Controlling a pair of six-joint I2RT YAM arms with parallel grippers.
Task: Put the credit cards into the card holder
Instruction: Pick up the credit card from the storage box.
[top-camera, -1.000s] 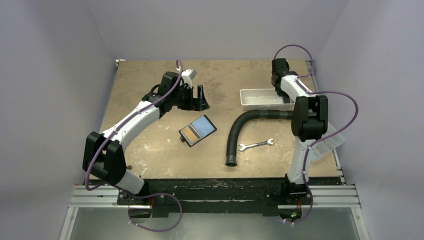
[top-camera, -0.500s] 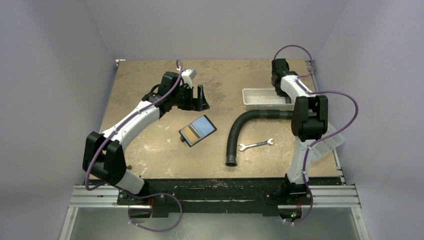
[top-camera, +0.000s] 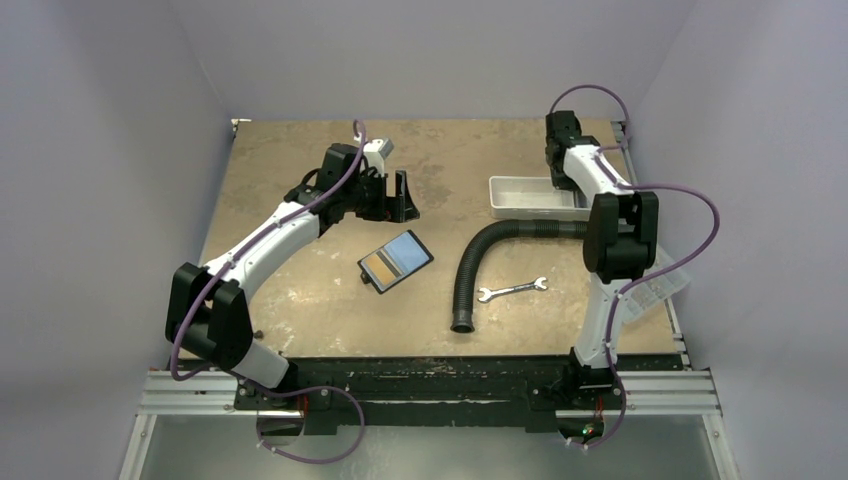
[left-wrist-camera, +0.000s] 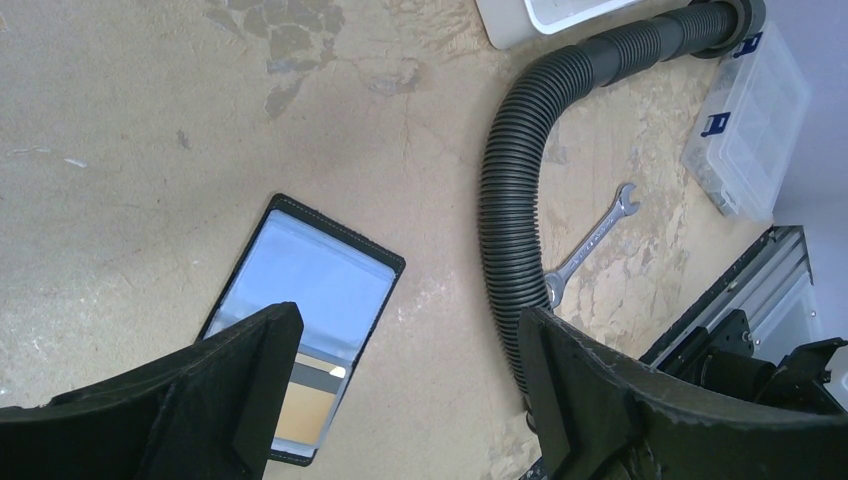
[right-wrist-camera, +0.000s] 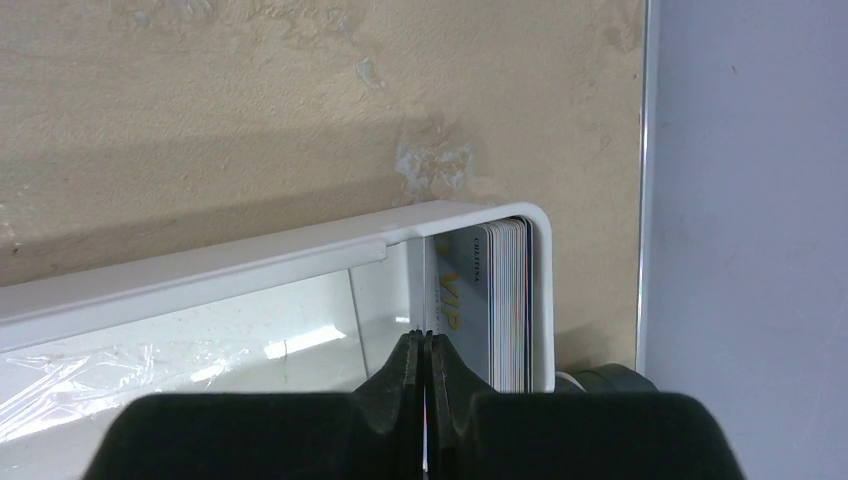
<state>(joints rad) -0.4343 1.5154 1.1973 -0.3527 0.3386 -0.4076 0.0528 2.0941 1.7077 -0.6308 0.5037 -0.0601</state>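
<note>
Tan tabletop (top-camera: 290, 150); right gripper (right-wrist-camera: 427, 342) newly closed

Left gripper (left-wrist-camera: 408, 335) jaws spread wide, both black fingers in foreground, gripping nothing. Card holder (left-wrist-camera: 310, 300) lies open and flat on the tan table (left-wrist-camera: 120, 120), near corner hidden behind one finger; upper half is a bluish clear pocket, lower half shows a tan card (left-wrist-camera: 303, 418). Black ribbed hose (left-wrist-camera: 510, 200) curves down to its right, apart from it. Silver wrench (left-wrist-camera: 590, 243) just beside the hose. White tray (left-wrist-camera: 510, 15) corner at top edge. Clear compartment box (left-wrist-camera: 748, 125) far right
</note>
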